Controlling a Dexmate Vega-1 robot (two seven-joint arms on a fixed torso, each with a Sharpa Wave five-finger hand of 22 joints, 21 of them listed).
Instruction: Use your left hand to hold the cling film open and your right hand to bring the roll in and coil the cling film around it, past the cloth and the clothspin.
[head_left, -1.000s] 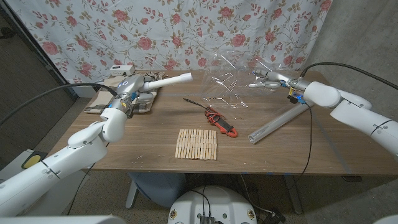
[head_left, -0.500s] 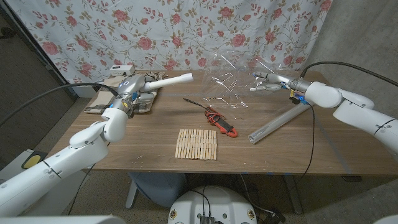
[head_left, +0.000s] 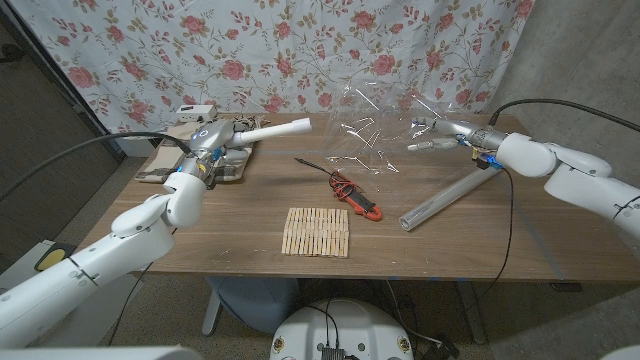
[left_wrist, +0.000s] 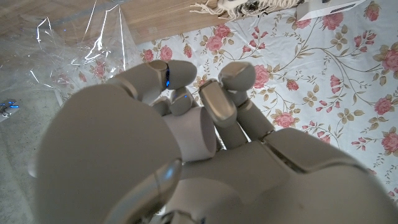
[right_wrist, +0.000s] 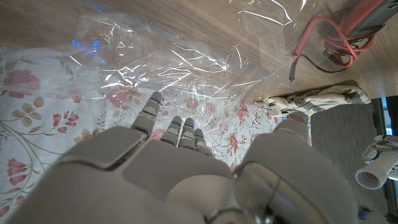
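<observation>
The pictures differ from the task line. My left hand (head_left: 207, 143) grips a white roll (head_left: 272, 130) that points toward the table's middle, above the cloth (head_left: 228, 170). In the left wrist view my fingers (left_wrist: 221, 102) wrap the roll (left_wrist: 189, 134). Crinkled clear cling film (head_left: 368, 128) stands raised at the back middle. My right hand (head_left: 437, 134) is open at its right edge, holding nothing. In the right wrist view the cling film (right_wrist: 186, 68) stretches just beyond my fingertips (right_wrist: 155, 102). A mat of wooden clothespins (head_left: 317, 232) lies at the front middle.
A red clamp meter with leads (head_left: 358, 198) lies between the clothespins and the film. A clear tube (head_left: 440, 200) lies slanted on the table under my right arm. A small white device (head_left: 195, 109) sits behind the cloth. A floral curtain hangs behind the table.
My right arm has drifted slightly to the right, its hand staying at the film's edge. The left hand and the roll have not moved.
</observation>
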